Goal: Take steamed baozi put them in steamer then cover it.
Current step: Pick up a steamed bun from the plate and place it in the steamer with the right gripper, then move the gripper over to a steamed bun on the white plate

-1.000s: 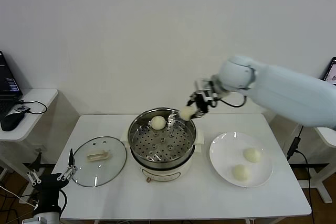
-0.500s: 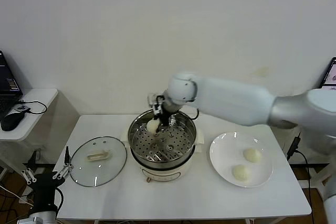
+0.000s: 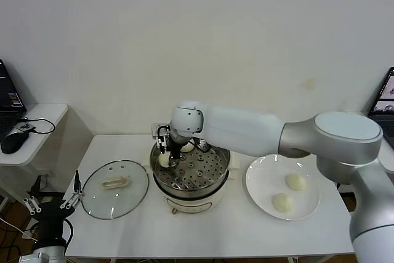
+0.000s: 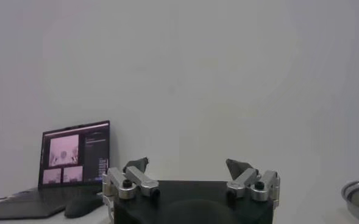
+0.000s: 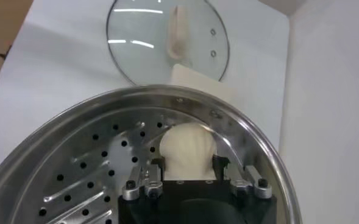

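The steamer point(image 3: 203, 190) stands mid-table, a steel pot with a perforated tray on a white base. My right gripper point(image 3: 165, 154) reaches into its left side, shut on a baozi point(image 3: 163, 161) held low over the tray. In the right wrist view the baozi point(image 5: 187, 145) sits between the fingers point(image 5: 158, 165), close to the steamer wall point(image 5: 252, 140). A second baozi point(image 3: 186, 148) lies at the tray's back, partly hidden by the gripper. Two more baozi point(image 3: 296, 182) point(image 3: 282, 202) lie on the white plate point(image 3: 265, 180). The glass cover point(image 3: 115, 181) lies flat left of the steamer. My left gripper point(image 3: 52, 204) is parked above table height by the table's left edge, open.
A side table point(image 3: 37, 115) with a mouse point(image 3: 12, 143) and a laptop stands at the far left. The right arm spans from the right edge above the plate to the steamer. The cover also shows in the right wrist view point(image 5: 167, 39), beyond the steamer rim.
My right gripper has carried the baozi from the steamer's right rim across to its left side and lowered it toward the tray. The left arm has barely shifted.
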